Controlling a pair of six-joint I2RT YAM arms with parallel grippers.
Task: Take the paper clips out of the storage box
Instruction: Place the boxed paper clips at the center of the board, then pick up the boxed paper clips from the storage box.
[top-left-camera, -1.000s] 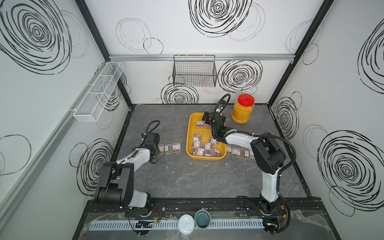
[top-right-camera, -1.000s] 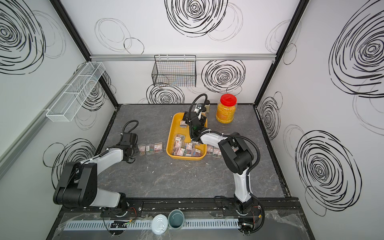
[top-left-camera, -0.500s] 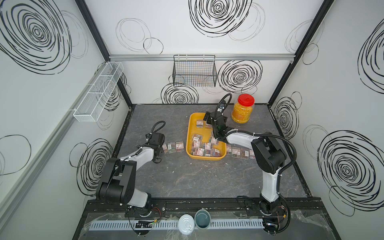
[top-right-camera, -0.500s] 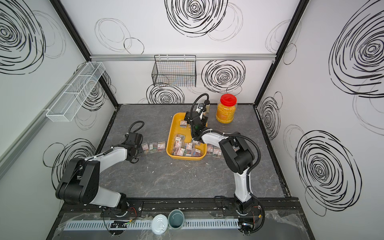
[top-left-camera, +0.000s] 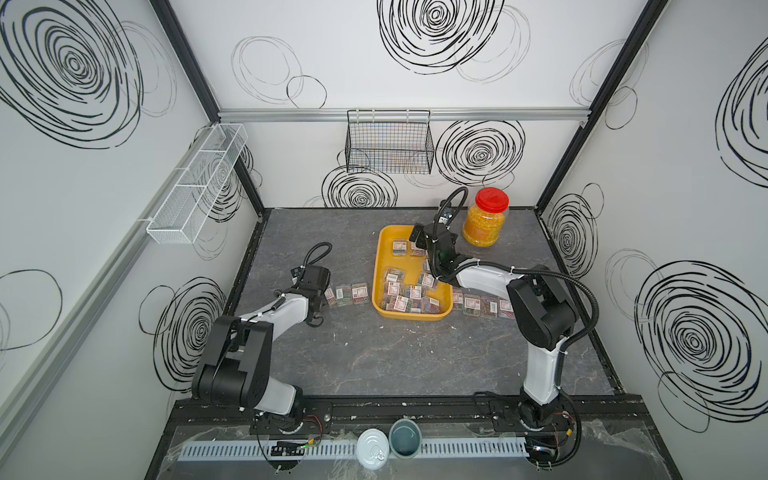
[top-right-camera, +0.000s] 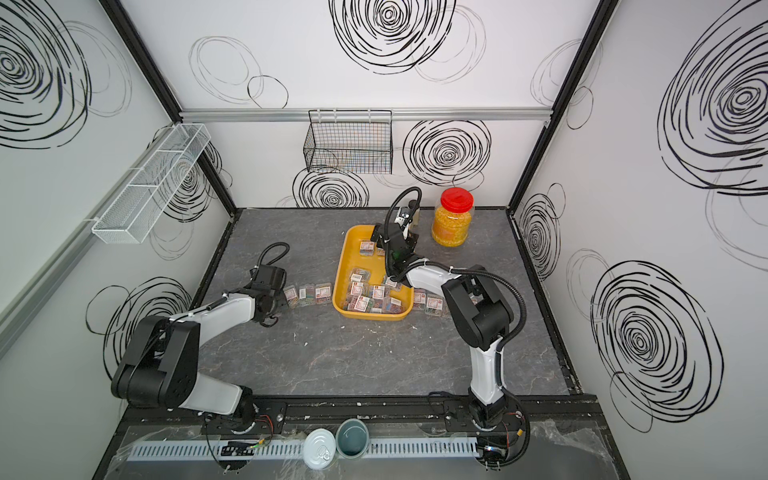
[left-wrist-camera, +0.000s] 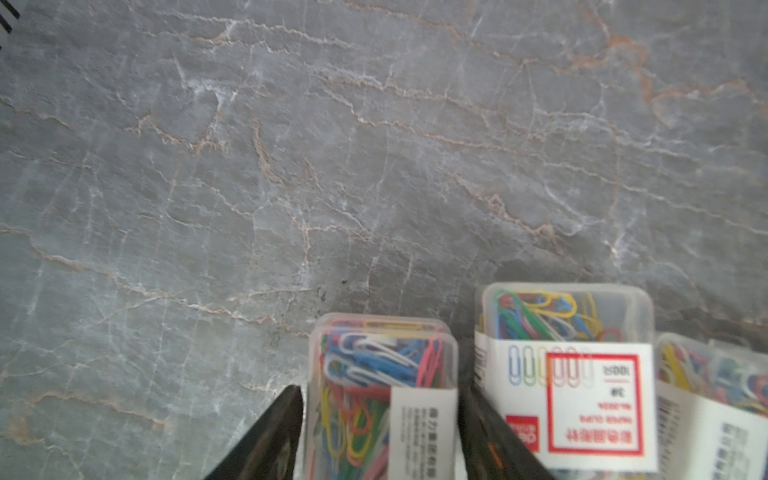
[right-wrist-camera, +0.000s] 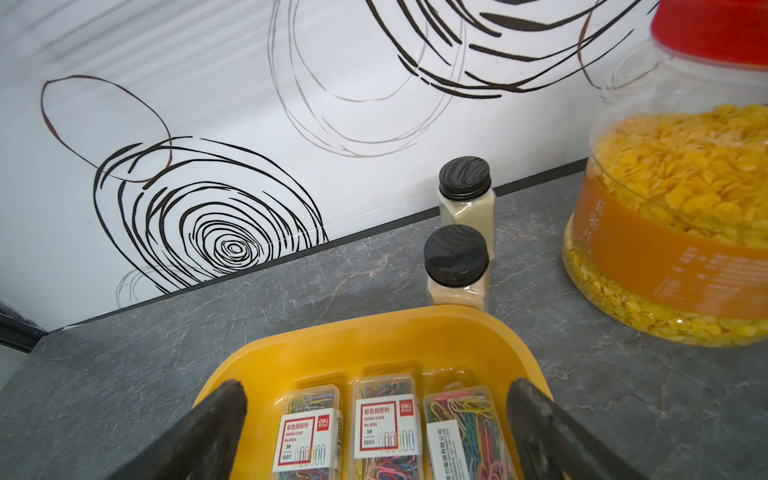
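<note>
Landmark: the shallow rectangular yellow plastic tray (top-left-camera: 411, 316) (the storage box), standing on the grey marbled tabletop (top-left-camera: 395, 365).

Near end of tray: a loose heap of small clear plastic cases of multicoloured paper clips (top-left-camera: 409, 297), each with a white-and-red label, is seen inside. The task is judged well short of done.

Left of tray: four cases are laid in a row (top-left-camera: 347, 294) on the tabletop, presumably to keep each one separate and reachable. The left gripper (left-wrist-camera: 379, 392) is set low over the end case (left-wrist-camera: 374, 357), the one farthest from the tray. Its fingers (left-wrist-camera: 286, 419) closely flank the case's long walls. Whether the case is clamped or free cannot be told.

Right of tray: a second row (top-left-camera: 482, 305) is laid out likewise.

Far end of tray: the right gripper (right-wrist-camera: 378, 388) is held above with jaws wide apart and nothing gripped. Three cases (right-wrist-camera: 384, 424) lie side by side beneath it, and a pick is judged to be lined up.

Beyond tray: two small black-capped bottles (right-wrist-camera: 457, 266) and a red-lidded clear jar of yellow grains (top-left-camera: 486, 222) are left standing.
</note>
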